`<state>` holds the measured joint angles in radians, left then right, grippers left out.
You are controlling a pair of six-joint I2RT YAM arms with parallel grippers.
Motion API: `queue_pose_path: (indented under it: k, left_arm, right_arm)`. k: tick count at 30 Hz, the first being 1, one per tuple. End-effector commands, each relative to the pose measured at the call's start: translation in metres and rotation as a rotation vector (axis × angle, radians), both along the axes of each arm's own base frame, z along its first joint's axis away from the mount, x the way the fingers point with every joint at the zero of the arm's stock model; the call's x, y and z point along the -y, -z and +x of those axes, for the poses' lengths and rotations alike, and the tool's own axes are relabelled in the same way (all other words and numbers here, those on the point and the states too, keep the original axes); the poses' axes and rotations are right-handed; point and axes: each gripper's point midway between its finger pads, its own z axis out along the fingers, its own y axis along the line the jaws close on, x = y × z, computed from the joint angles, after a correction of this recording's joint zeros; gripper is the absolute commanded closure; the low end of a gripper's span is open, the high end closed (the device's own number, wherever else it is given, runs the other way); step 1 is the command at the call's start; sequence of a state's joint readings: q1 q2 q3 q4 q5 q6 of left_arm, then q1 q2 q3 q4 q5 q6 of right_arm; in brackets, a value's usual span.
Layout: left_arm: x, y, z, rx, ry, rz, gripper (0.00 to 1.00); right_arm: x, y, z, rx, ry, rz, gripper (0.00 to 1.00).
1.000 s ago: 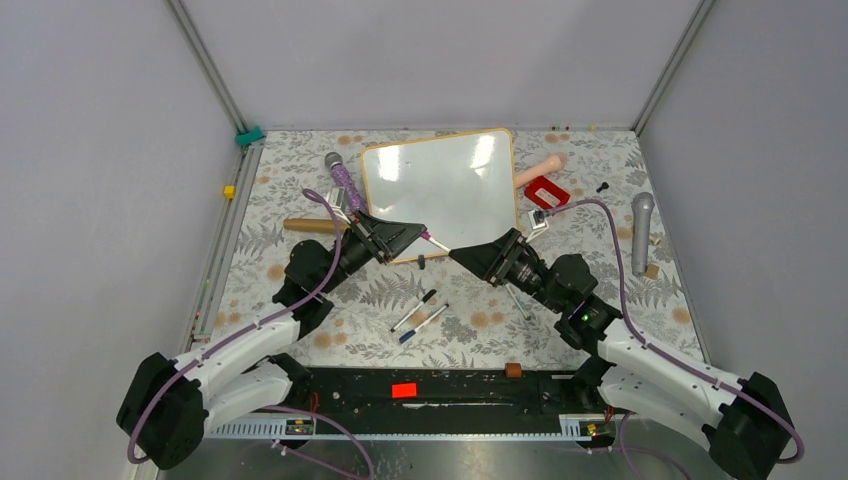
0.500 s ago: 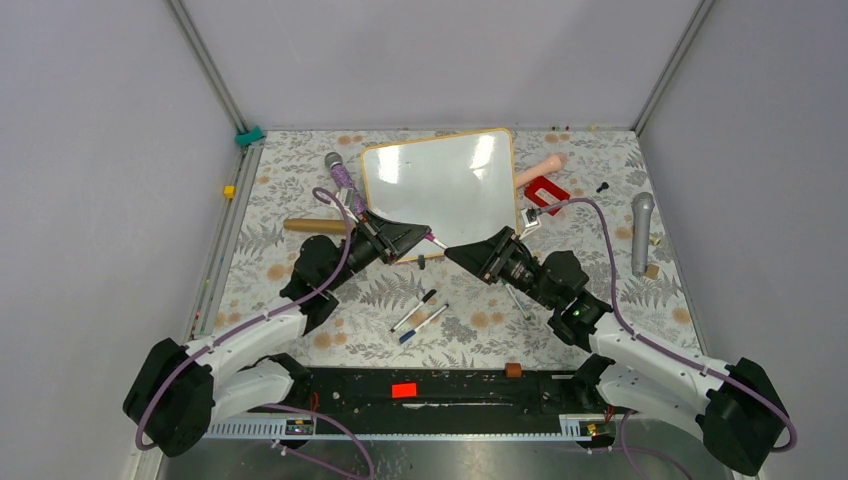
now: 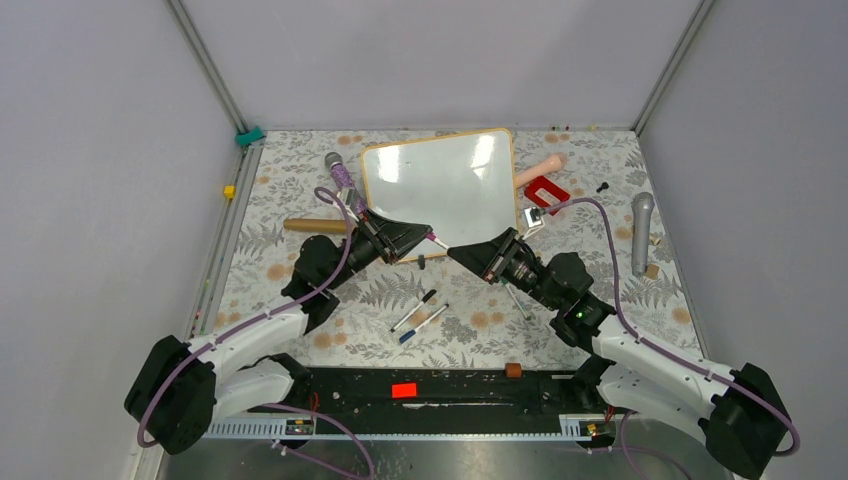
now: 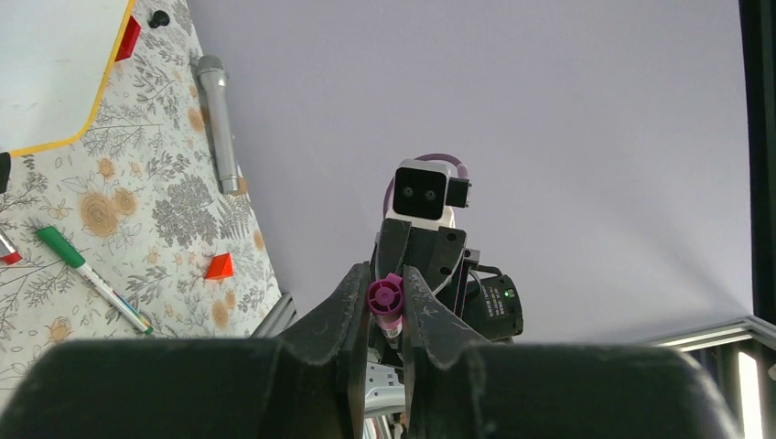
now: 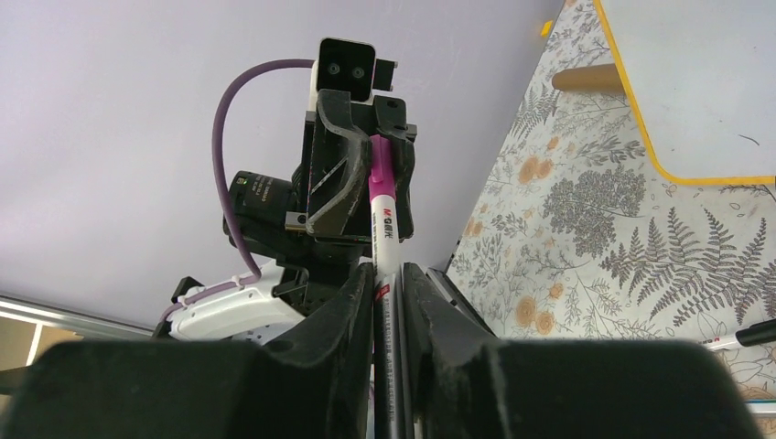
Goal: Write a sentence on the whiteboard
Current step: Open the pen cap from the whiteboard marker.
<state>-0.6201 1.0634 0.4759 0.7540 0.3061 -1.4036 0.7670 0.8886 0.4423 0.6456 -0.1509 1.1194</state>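
At the near edge of the whiteboard (image 3: 440, 185): one pink marker (image 5: 382, 215), held at one end.
Its magenta cap end was clamped in the left gripper (image 4: 385, 294); its white barrel was between the closing fingers of the right gripper (image 5: 388, 274), the two facing tip to tip. The whiteboard lay flat at the far middle of the floral table (image 3: 280, 180), loose pens (image 3: 415, 310) lying nearer the arms.

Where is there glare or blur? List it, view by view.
Top external: two soft glare patches on the whiteboard, otherwise even light. Left wrist: the left gripper's fingers are dark, blurred foreground. Right wrist: the marker reads sharp; the right gripper's fingers are soft.
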Motion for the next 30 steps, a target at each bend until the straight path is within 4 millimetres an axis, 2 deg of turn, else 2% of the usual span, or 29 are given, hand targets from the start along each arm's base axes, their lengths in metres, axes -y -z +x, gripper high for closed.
queue_pose_path:
  k: [1,3,5,17,19,22,24,27,30]
  left_arm:
    - [-0.001,-0.02,-0.006,0.069,0.027,-0.056,1.0]
    - [0.0,-0.019,-0.007,0.066,0.031,-0.058,1.0]
    - [0.001,-0.018,-0.007,0.062,0.037,-0.059,1.0]
    - [0.004,-0.016,-0.01,0.053,0.068,-0.066,1.0]
    - [0.004,-0.015,-0.009,0.049,0.066,-0.066,1.0]
    - [0.003,-0.014,-0.009,0.048,0.066,-0.068,1.0]
    - [0.001,-0.013,-0.007,0.047,0.054,-0.068,1.0]
    - [-0.01,-0.012,0.0,0.042,0.029,-0.074,1.0]
    - [-0.028,-0.01,0.01,0.037,-0.01,-0.075,1.0]
  right_arm:
    - [0.004,-0.028,0.003,0.066,0.031,0.051,0.78]
    - [0.003,-0.027,0.003,0.066,0.031,0.048,0.7]
    - [0.002,-0.027,0.003,0.066,0.027,0.049,0.66]
    - [0.0,-0.031,0.002,0.08,0.015,0.059,0.69]
    - [0.001,-0.031,0.002,0.083,0.019,0.06,0.74]
    - [0.003,-0.031,0.002,0.085,0.025,0.063,0.9]
    - [0.005,-0.03,0.001,0.084,0.03,0.062,0.97]
    - [0.009,-0.025,-0.001,0.082,0.038,0.051,1.0]
    - [0.014,-0.013,-0.004,0.068,0.047,0.028,1.0]
